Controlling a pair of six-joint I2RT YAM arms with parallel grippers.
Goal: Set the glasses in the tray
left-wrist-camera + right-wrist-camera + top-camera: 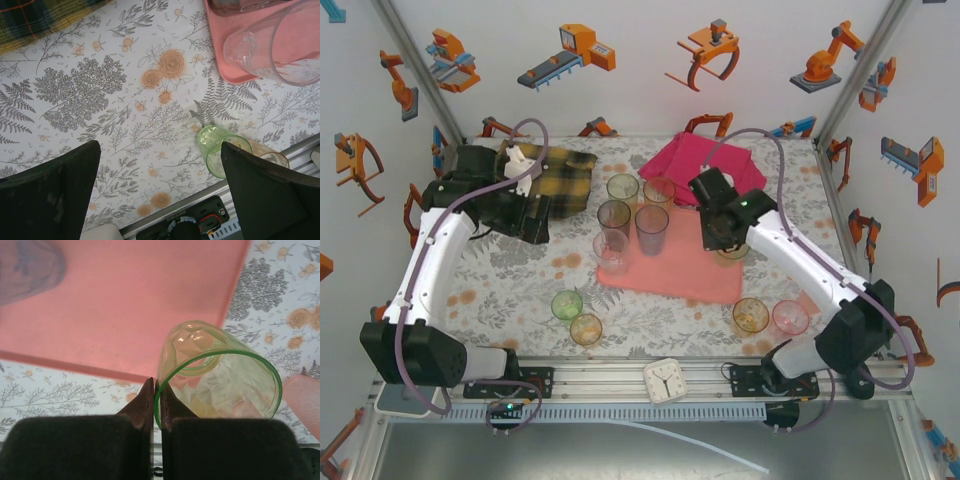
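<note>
The right arm reaches in over the near right corner of the salmon-pink tray (125, 305). The right gripper (154, 385) is pinched on the rim of a yellow-green tumbler (220, 385) (transparent, faceted base). The left gripper (160, 165) hovers wide apart above the floral tablecloth (100, 100).

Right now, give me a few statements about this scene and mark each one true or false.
1. The right end effector is shut on the rim of a yellow-green glass. True.
2. The left end effector holds a glass. False: it is open and empty.
3. The clock sits on the tray. False: it lies at the near edge of the table.
4. A pink glass stands off the tray. True.
</note>
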